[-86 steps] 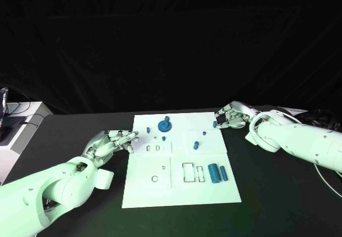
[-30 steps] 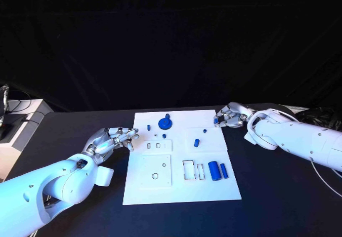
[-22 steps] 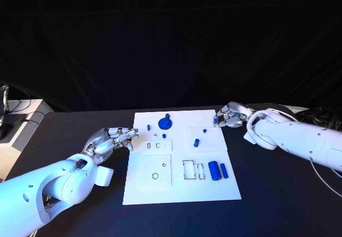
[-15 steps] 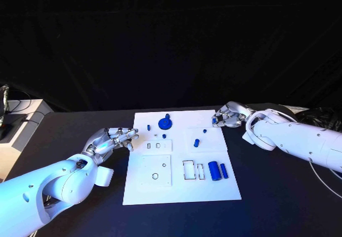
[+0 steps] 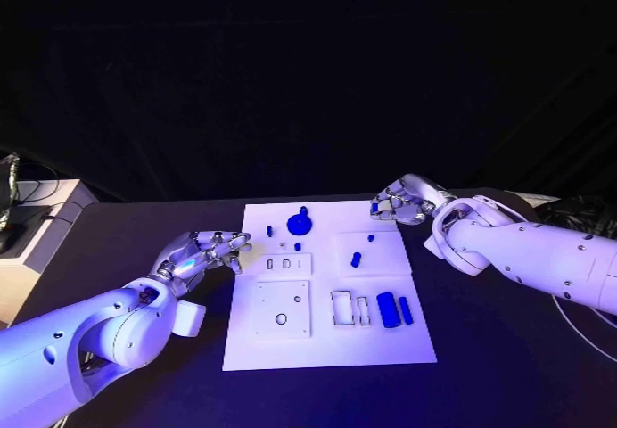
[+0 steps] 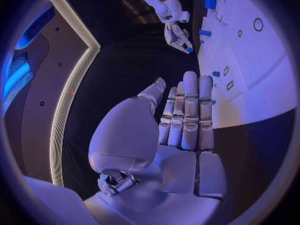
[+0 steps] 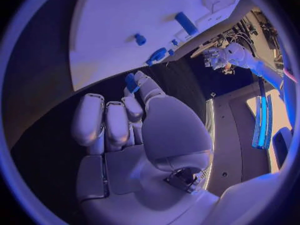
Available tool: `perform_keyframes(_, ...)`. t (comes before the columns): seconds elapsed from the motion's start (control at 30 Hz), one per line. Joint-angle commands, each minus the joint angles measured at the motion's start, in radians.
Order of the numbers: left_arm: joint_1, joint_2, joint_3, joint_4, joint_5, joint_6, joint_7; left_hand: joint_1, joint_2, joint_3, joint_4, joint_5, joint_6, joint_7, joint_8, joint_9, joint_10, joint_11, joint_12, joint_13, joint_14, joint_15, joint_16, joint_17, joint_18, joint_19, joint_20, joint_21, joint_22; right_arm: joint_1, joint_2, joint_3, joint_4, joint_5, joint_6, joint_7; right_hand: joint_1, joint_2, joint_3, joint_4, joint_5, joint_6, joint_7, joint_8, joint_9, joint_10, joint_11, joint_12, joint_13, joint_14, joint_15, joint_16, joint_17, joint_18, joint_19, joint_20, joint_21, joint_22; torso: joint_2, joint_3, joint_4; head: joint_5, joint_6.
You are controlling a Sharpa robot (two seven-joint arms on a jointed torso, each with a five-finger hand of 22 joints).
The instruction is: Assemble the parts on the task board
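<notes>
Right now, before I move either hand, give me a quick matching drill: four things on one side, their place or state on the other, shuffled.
1. left hand
2. right hand
3. round part
4. thick cylinder

A. lies beside a thinner one, near right of the board
B. pinches a small part over the board's far right corner
C. holds nothing, beside the board's left edge
D. at the board's far end, near the middle

Pairs: 1-C, 2-B, 3-D, 4-A

One white task board (image 5: pixel 322 343) lies on one black table (image 5: pixel 142 227). Two hands (image 5: pixel 206 254) are over the table. About eight blue parts (image 5: pixel 299 225) show on the board; the smallest are hard to count.
</notes>
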Motion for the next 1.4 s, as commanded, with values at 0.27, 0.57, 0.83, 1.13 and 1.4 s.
perform_keyframes(0.27,0.000,0.006,0.001,0.001,-0.003,0.014,0.008,0.000,0.008,0.002,-0.006,0.000,-0.003,0.001,-0.002,0.001,-0.008,0.000,0.002,0.001,-0.005,0.003,0.001,-0.002,0.014,-0.005,0.000,0.006,-0.001,-0.005,0.074,-0.009,0.167,-0.141,-0.045,-0.258,-0.006,-0.006,-0.002,0.000,0.006,0.010,0.011,0.002,0.001,-0.002,-0.003,-0.011,0.001,0.000,-0.009,-0.010,-0.004,-0.001,0.060,-0.008,-0.013,0.144,-0.002,-0.0033,-0.0063,0.022,-0.001)
perform_keyframes(0.57,0.000,0.007,0.001,0.001,-0.003,0.015,0.007,0.000,0.008,0.002,-0.006,0.000,-0.002,0.000,-0.002,0.001,-0.007,0.000,0.002,0.001,-0.005,0.003,0.001,-0.002,0.015,-0.006,0.000,0.007,-0.003,-0.024,0.132,-0.021,0.233,-0.213,-0.031,-0.351,-0.007,-0.008,-0.002,0.000,0.005,0.008,0.012,0.002,0.001,-0.002,-0.002,-0.011,0.002,0.000,-0.008,-0.012,-0.006,-0.001,0.061,-0.008,-0.014,0.144,-0.001,-0.0041,-0.0061,0.032,-0.006)
perform_keyframes(0.83,0.000,0.010,0.001,-0.001,-0.003,0.017,0.007,0.000,0.008,0.002,-0.006,0.000,-0.002,0.000,-0.002,0.001,-0.007,0.000,0.002,0.001,-0.005,0.003,0.001,-0.002,0.015,-0.006,0.000,0.007,-0.003,-0.043,0.173,-0.026,0.244,-0.259,-0.016,-0.385,-0.008,-0.009,-0.001,0.000,0.007,0.007,0.012,0.002,0.001,-0.003,-0.002,-0.013,0.002,0.000,-0.008,-0.014,-0.008,0.000,0.061,-0.008,-0.017,0.143,0.000,-0.0036,-0.0038,0.034,-0.010)
perform_keyframes(1.13,0.000,0.013,0.001,-0.003,-0.003,0.019,0.006,0.000,0.008,0.002,-0.006,0.000,-0.002,0.000,-0.002,0.001,-0.007,0.000,0.002,0.001,-0.005,0.003,0.001,-0.002,0.015,-0.006,0.000,0.007,-0.003,-0.050,0.211,-0.029,0.214,-0.277,0.009,-0.387,-0.009,-0.011,0.001,0.000,0.007,0.007,0.013,0.002,0.001,-0.001,-0.002,-0.011,0.004,0.001,-0.008,-0.012,-0.007,-0.001,0.062,-0.008,-0.015,0.144,0.000,-0.0042,-0.0016,0.036,-0.016)
perform_keyframes(1.4,-0.001,0.013,0.001,-0.004,-0.003,0.019,0.006,0.000,0.008,0.002,-0.006,0.000,-0.002,0.000,-0.002,0.001,-0.007,0.000,0.002,0.001,-0.005,0.003,0.001,-0.002,0.015,-0.006,0.000,0.007,-0.003,-0.054,0.229,-0.030,0.188,-0.285,0.026,-0.395,-0.014,-0.012,0.000,0.002,0.005,0.005,0.014,0.001,0.001,-0.001,-0.002,-0.010,0.005,0.002,-0.007,-0.011,-0.007,-0.001,0.063,-0.008,-0.015,0.144,0.001,-0.0049,-0.0004,0.036,-0.023)
